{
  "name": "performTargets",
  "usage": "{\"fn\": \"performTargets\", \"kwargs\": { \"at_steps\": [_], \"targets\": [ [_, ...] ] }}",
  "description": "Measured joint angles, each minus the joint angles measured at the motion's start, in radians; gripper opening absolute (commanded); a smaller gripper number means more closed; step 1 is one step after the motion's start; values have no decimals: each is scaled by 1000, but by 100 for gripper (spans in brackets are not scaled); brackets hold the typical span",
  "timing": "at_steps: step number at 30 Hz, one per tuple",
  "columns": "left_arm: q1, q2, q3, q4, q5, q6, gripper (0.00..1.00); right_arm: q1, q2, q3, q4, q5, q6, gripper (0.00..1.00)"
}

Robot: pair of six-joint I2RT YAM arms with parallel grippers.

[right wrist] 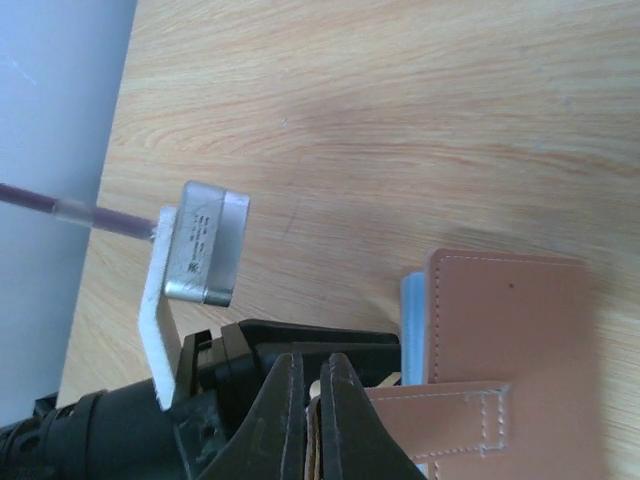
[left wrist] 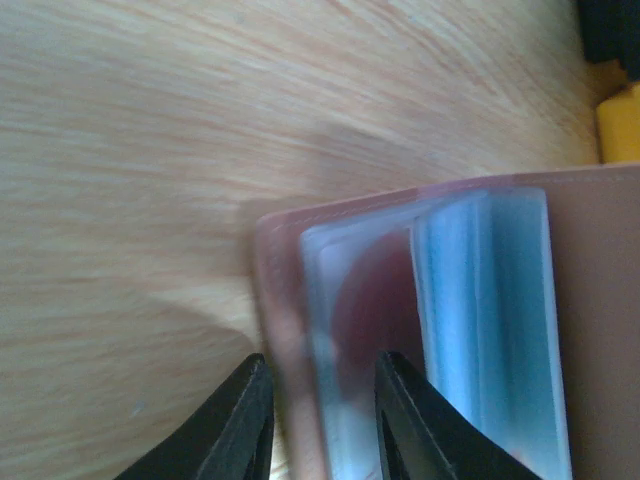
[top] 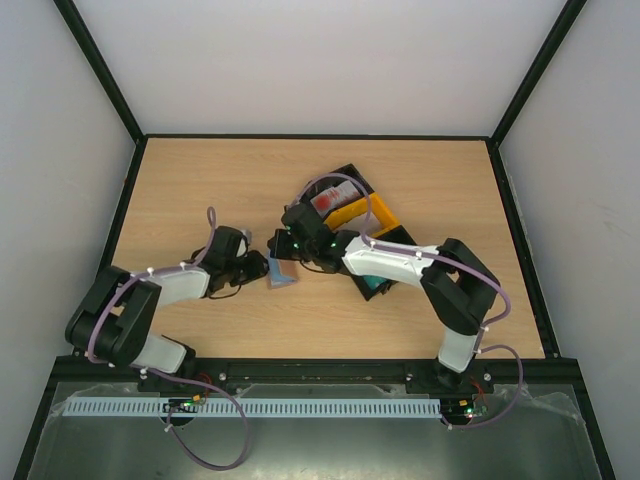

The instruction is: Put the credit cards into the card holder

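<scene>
The brown card holder [top: 283, 276] is held up open between both grippers. In the left wrist view its brown cover [left wrist: 590, 330] and blue-grey pockets [left wrist: 480, 320] fill the right side, and a red card [left wrist: 375, 300] shows inside a clear pocket. My left gripper [left wrist: 322, 370] [top: 262, 268] is part open around the cover's edge and that pocket. My right gripper [right wrist: 312, 360] [top: 282, 243] is shut on the thin edge of the holder's brown flap [right wrist: 440, 425]. A red-and-white card [top: 333, 197] lies in the tray behind.
An orange tray [top: 355, 212] and a black tray [top: 390, 232] sit behind the right arm. A teal piece [top: 375, 288] shows under the right forearm. The left wrist's silver camera block [right wrist: 205, 245] is close to the right fingers.
</scene>
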Motion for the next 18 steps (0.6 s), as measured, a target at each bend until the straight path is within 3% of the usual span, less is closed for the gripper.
{"fn": "performTargets", "kwargs": {
  "at_steps": [7,12,14,16,18],
  "targets": [
    [0,-243,-85,-126,-178,-61,33,0,77,-55,168,-97,63,2],
    [0,-313,-82,-188,-278,-83,36,0,157,-62,254,-161,101,5],
    [0,-332,-82,-213,-298,-87,39,0,190,-62,270,-177,108,15],
    [0,-354,-80,-235,-314,-89,42,0,210,-60,264,-185,108,34],
    [0,-372,-73,-258,-323,-85,45,0,216,-47,241,-191,103,46]
  ]
}}
